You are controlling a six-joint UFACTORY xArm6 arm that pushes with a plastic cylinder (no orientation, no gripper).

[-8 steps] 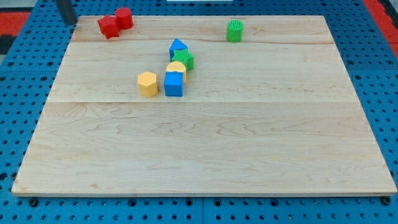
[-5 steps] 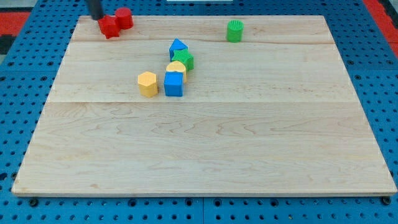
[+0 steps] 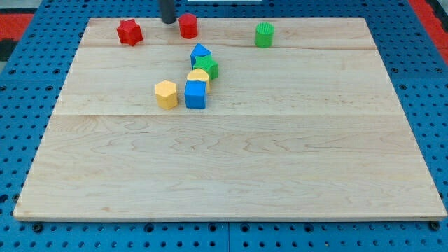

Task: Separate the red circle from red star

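The red star (image 3: pixel 129 32) lies near the board's top-left corner. The red circle (image 3: pixel 187 26) stands well to its right along the top edge, with bare wood between them. My tip (image 3: pixel 168 21) is at the top edge, just left of the red circle and right of the star, close to or touching the circle's left side. The rod rises out of the view's top.
A green cylinder (image 3: pixel 264 34) stands at the top right. A cluster sits at centre-left: a blue block (image 3: pixel 200 54), a green block (image 3: pixel 208 67), a yellow round block (image 3: pixel 198 76), a blue cube (image 3: pixel 195 94) and a yellow hexagon (image 3: pixel 166 94). The wooden board (image 3: pixel 231 161) lies on blue pegboard.
My tip swept right along the top edge from the far left. The red circle slid right, away from the star; the star shifted slightly. They were touching before and now stand apart.
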